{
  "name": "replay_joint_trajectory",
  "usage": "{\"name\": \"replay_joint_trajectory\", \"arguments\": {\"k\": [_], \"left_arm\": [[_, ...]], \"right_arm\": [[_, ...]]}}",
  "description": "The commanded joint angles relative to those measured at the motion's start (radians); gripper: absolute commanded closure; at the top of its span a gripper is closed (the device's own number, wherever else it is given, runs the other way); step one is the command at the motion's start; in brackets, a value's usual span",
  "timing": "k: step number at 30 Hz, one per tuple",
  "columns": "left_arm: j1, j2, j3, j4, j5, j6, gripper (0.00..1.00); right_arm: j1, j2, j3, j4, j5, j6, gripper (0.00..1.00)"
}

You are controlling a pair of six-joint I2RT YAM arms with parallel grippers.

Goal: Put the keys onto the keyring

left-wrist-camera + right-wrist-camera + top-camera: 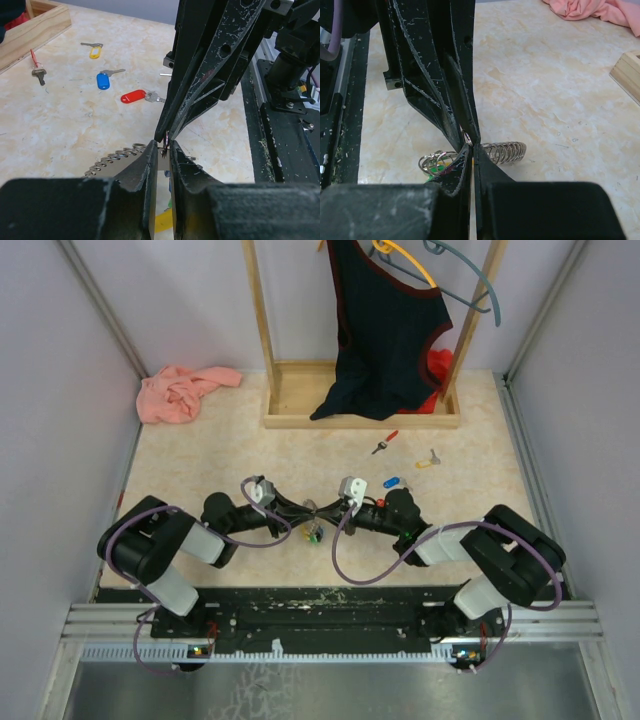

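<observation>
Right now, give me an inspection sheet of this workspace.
Surface: beige marbled table.
Job's things: keyring under the gripper tips; blue key, yellow key, red key and second red key lie loose, apart from it.
Clutter: pink cloth, far left corner.
Grippers: left gripper and right gripper meet tip to tip, both apparently shut on the keyring.
Cables: purple cables loop off both arms.
Surroundings: wooden rack with dark garment; grey walls.
</observation>
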Motion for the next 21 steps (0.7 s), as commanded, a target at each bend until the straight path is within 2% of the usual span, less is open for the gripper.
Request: {"name": "replay_joint_trajectory", "arguments": {"k": [1,8,12,15,18,21], "left_arm": [[-0.007,0.009,-0.003,0.235,-0.01,0.028,0.8],[-0.008,-0.012,-0.002,0.18,-0.025,0.05,0.86],[-0.007,-0.021,-0.009,0.168,-0.029,0.055,1.0],[-0.007,-0.057,-0.013,0.129,-0.037,0.064,1.0],[-0.008,-0.135,0.007,-0.036,-0.045,0.123,1.0],[-0.017,-0.226,0.043,-0.304,-0.072,0.226,1.0]], "right_arm": [[-0.005,-0.031,0.046,0.083,-0.029,0.031,1.0],[-0.005,-0.034,0.044,0.093,-0.035,0.041,1.0],[-0.005,-0.042,0.041,0.088,-0.034,0.04,1.0],[-0.005,-0.071,0.035,0.039,-0.015,0.012,0.99],[-0.005,-0.108,0.026,-0.035,0.009,-0.03,0.9],[-0.005,-0.149,0.031,-0.138,0.041,-0.076,0.84]]}}
